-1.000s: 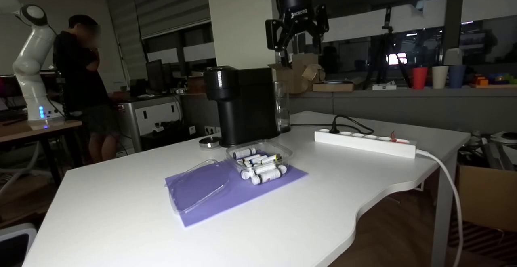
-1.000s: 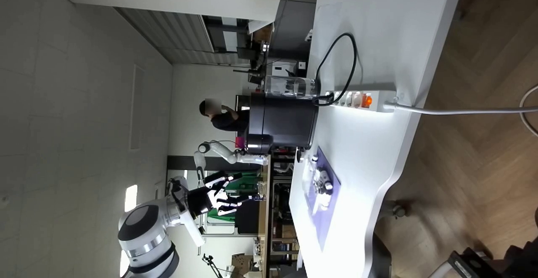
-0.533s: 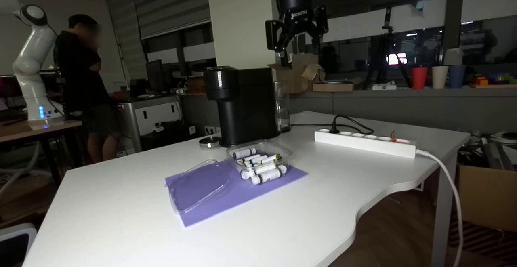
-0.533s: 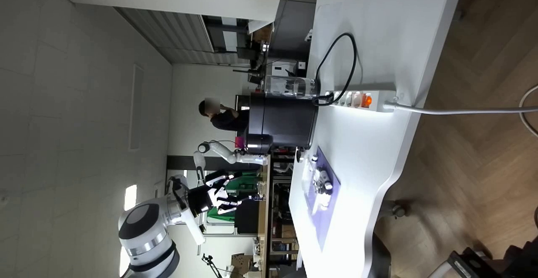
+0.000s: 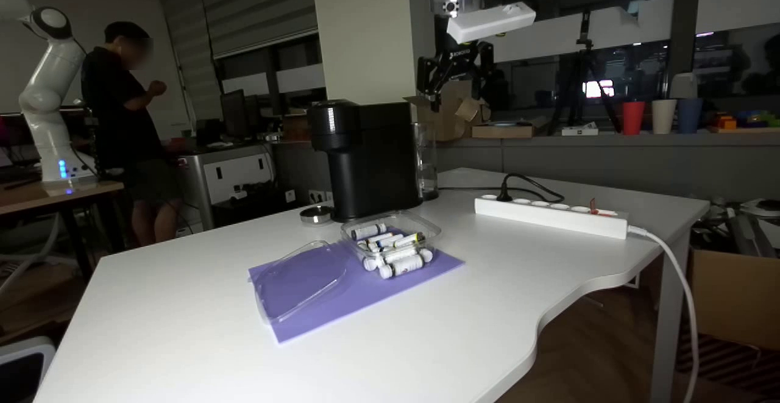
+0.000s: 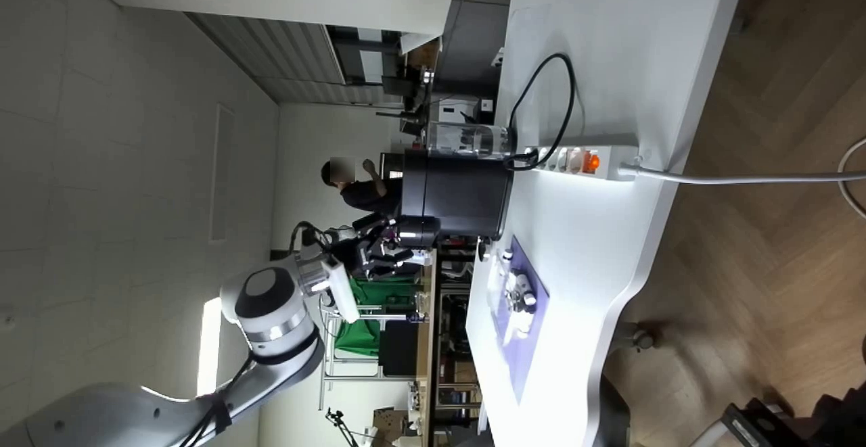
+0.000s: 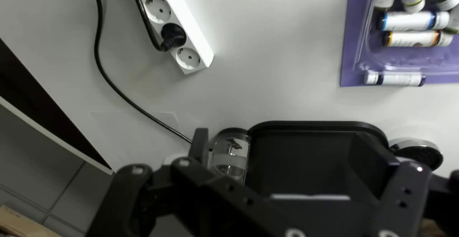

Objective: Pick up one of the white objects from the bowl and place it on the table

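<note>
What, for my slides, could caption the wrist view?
Black coffee machine beyond open claw, power strip upper left, white bottles upper right.

In the wrist view, the coffee machine (image 7: 301, 154) showing between the jaws looks like smooth plastic, its water tank (image 7: 231, 154) transparent and glossy. Beyond the jaws, the tabletop (image 7: 272, 83) is smooth, the power strip (image 7: 191, 25) plastic, the purple sheet (image 7: 347, 56) matt, the bowl (image 7: 412, 63) shiny clear plastic, the vials (image 7: 408, 20) smooth-labelled.
</note>
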Controlling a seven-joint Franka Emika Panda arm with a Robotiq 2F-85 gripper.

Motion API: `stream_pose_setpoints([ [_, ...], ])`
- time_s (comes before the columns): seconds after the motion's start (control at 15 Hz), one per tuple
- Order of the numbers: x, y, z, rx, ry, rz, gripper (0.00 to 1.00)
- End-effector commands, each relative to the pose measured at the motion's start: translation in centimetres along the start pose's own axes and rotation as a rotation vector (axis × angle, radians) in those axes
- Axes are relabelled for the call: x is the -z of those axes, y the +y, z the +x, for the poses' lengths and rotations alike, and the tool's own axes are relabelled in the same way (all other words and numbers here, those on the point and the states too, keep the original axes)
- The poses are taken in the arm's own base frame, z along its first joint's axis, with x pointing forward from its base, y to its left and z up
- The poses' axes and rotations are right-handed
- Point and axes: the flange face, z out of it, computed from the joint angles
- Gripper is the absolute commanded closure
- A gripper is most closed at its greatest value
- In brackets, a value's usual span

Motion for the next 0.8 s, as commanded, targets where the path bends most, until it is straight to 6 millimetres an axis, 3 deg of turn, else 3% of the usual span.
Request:
stream_pose_setpoints([
  [0.0, -5.0, 0.7, 5.4, -0.02, 0.034, 0.008, 0.0],
  [0.2, -8.4, -0.6, 8.3, 0.037, 0.046, 0.002, 0.0],
  [0.4, -11.5, -3.9, 10.3, 0.197, 0.022, -0.014, 0.0],
  [0.73, -16.0, -10.3, 11.5, 0.483, -0.081, -0.016, 0.0],
])
